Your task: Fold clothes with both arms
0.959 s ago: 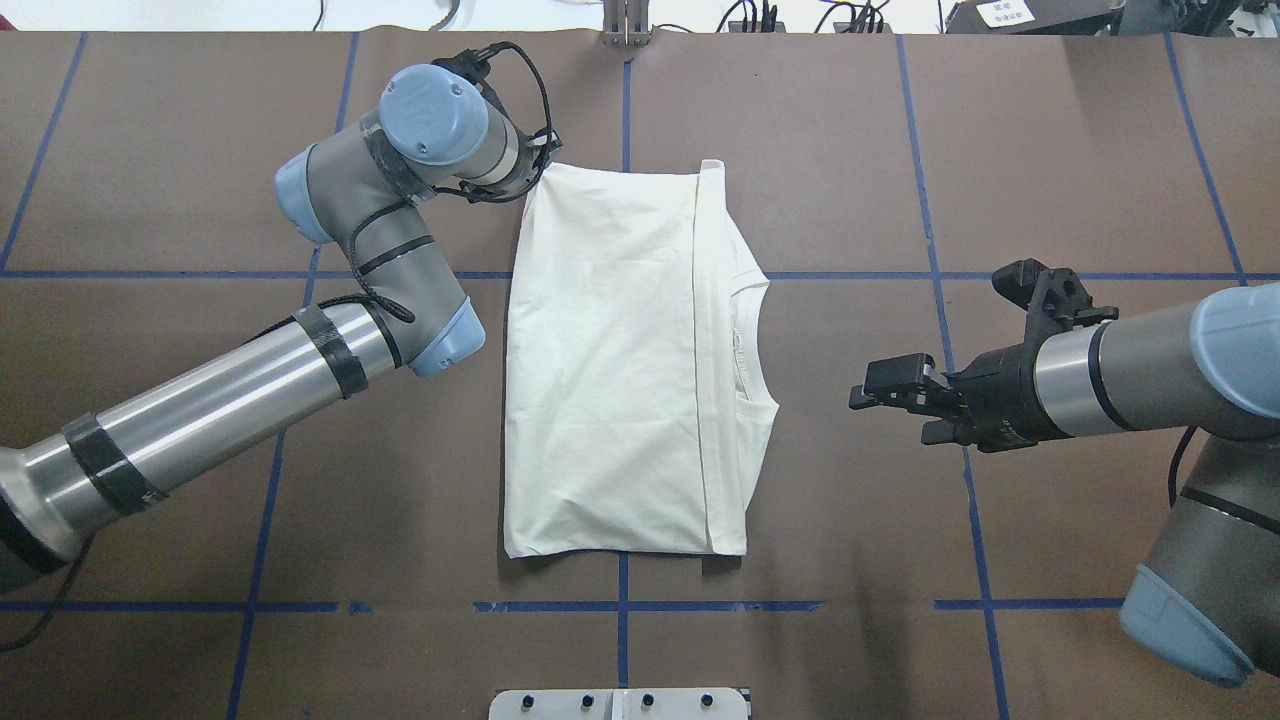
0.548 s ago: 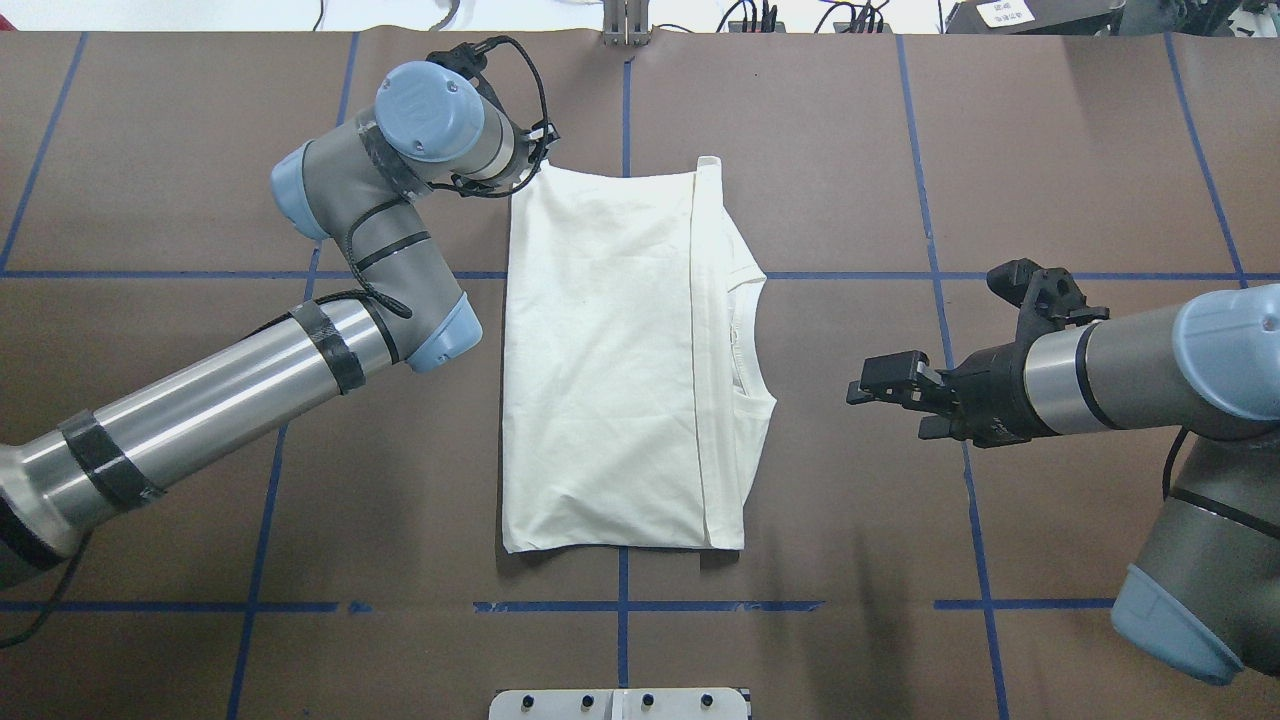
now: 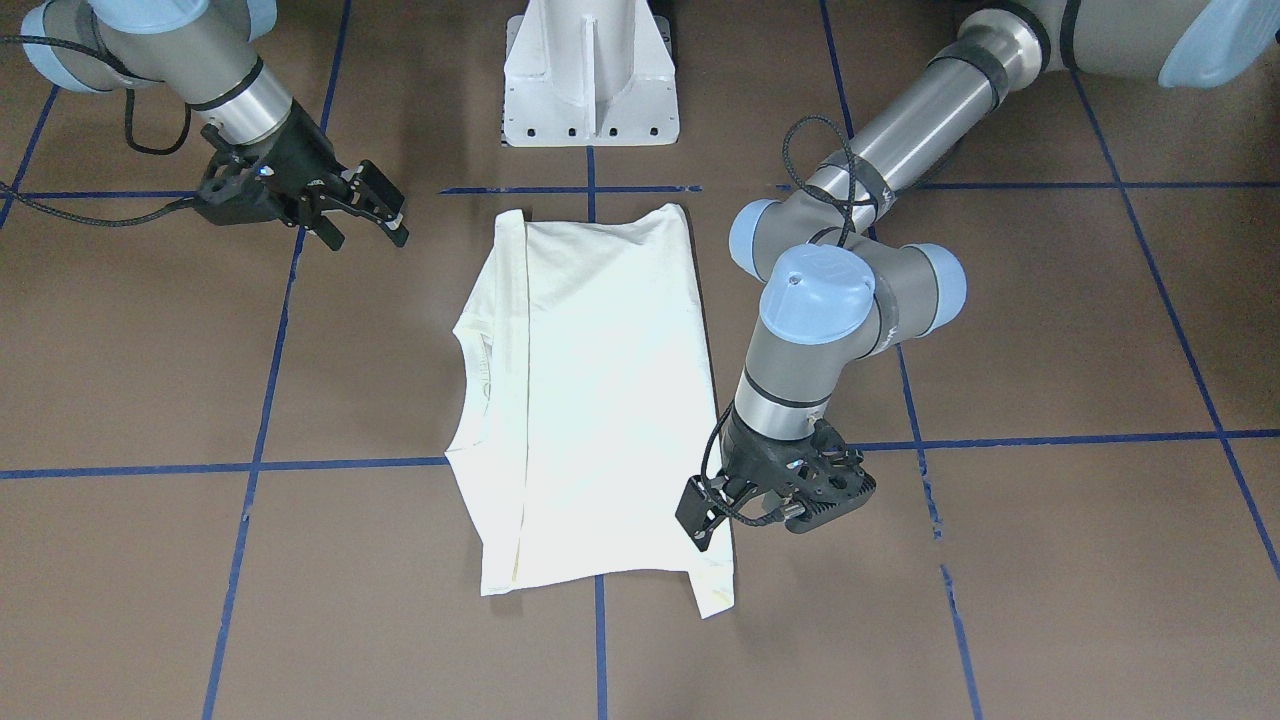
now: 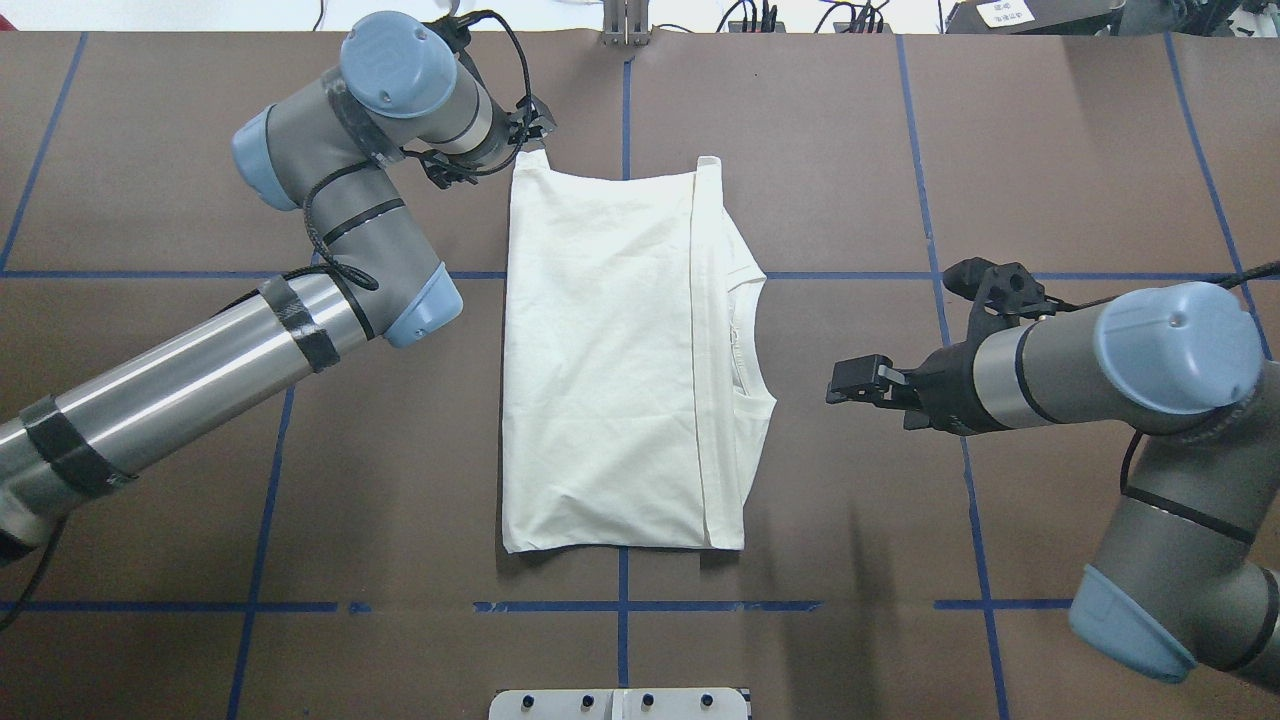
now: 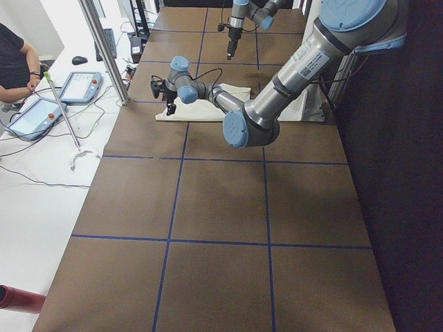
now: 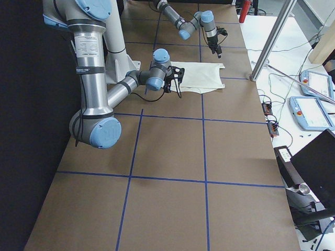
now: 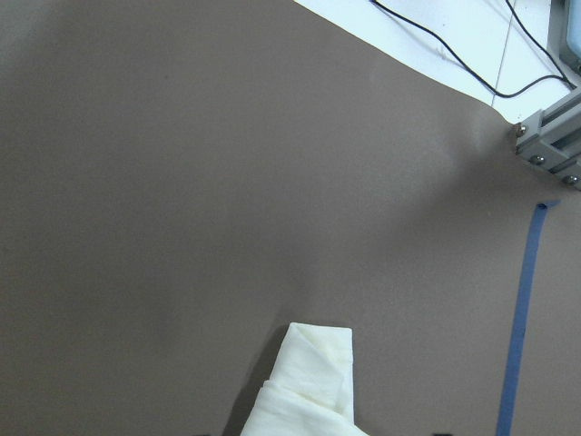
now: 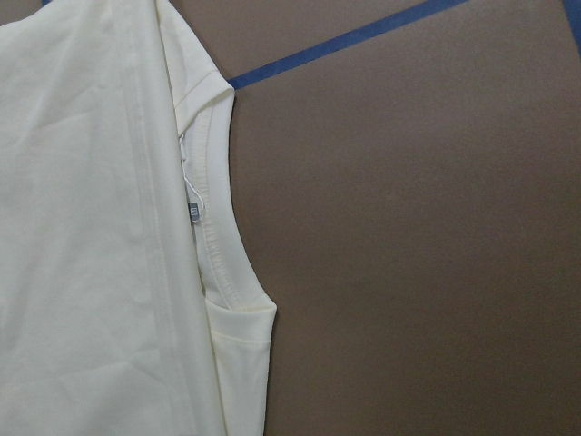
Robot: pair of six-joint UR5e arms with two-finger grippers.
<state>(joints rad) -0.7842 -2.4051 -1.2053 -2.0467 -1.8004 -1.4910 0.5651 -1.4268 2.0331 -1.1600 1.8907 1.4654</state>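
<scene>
The shirt (image 4: 600,360) lies flat on the bench (image 4: 850,150) in front of the pedestal (image 3: 590,70), plain cream side up, folded into a long rectangle; its collar (image 8: 213,236) faces the robot's right. The left end effector (image 3: 705,525) has just let go of the shirt's left corner farthest from the pedestal, which is drawn out to a point; the right end effector (image 3: 368,228) hovers over bare bench nearer the pedestal, clear of the collar, jaws spread wide and gripping nothing.
</scene>
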